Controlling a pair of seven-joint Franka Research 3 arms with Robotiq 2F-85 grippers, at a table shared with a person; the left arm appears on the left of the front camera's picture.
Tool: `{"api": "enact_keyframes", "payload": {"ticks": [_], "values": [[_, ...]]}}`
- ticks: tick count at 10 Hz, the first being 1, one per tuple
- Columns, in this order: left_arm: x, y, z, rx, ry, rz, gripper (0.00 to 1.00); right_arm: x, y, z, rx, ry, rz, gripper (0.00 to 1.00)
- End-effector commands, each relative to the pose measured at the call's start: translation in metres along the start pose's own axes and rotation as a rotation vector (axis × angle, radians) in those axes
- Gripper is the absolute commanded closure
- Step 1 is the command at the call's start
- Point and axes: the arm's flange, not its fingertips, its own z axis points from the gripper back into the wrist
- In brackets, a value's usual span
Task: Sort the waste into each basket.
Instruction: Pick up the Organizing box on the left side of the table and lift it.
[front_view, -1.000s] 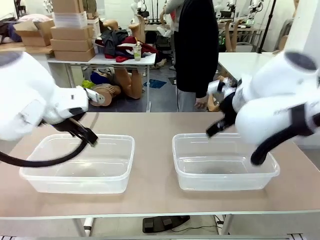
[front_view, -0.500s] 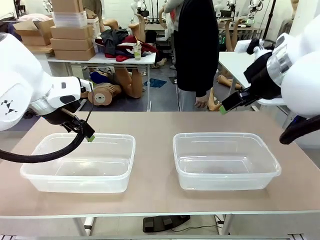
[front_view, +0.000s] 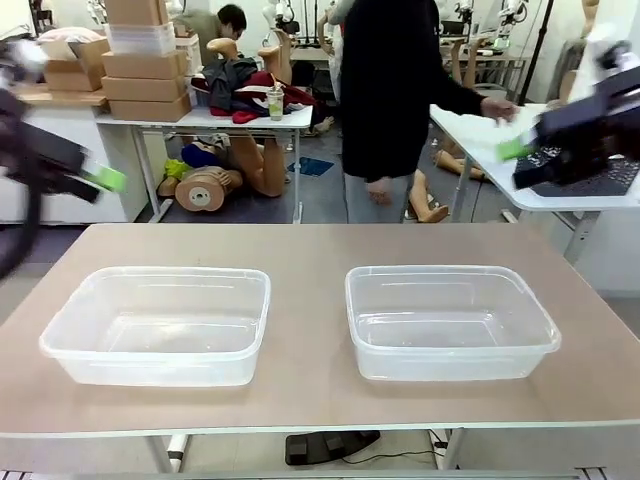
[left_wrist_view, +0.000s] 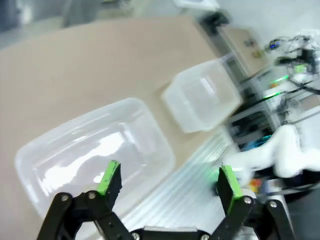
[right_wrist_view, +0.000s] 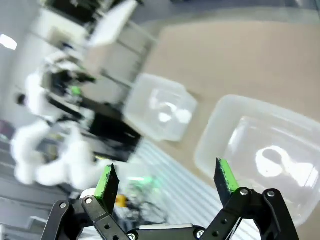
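— We're drawing both arms up and away from the table (front_view: 310, 250); the left gripper (left_wrist_view: 168, 176) and right gripper (right_wrist_view: 166, 176) are hanging spread, holding nothing.
— So we're freeing room for waste. The left tub (front_view: 150, 368) and right tub (front_view: 455, 365) are sitting empty, side by side, long axes running left-right across it.

Bright even indoor light; heavy motion blur in both wrist views

Table (front_view: 308, 300): left tub (front_view: 150, 368), right tub (front_view: 452, 364), apparently plastic.
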Motion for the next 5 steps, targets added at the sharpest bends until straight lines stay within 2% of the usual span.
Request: {"api": "enact_keyframes", "payload": {"ticks": [1,2,3,4,5], "values": [[-0.015,0.05,0.009,-0.207,-0.09,0.373,0.0,-0.035,-0.051,0.054,0.408,-0.493,-0.566,0.0],[-0.025,0.062,0.014,-0.24,-0.141,0.449,0.0,-0.047,-0.062,0.067,0.393,-0.548,-0.633,0.0],[-0.03,0.066,0.018,-0.252,-0.165,0.462,0.0,-0.052,-0.065,0.073,0.342,-0.577,-0.641,0.0],[-0.033,0.064,0.016,-0.057,-0.135,0.554,0.0,-0.024,-0.043,0.075,0.175,-0.157,-0.214,0.0],[-0.03,0.063,0.033,-0.247,-0.13,0.369,0.0,-0.024,-0.043,0.075,0.175,-0.157,-0.214,0.0]]}}
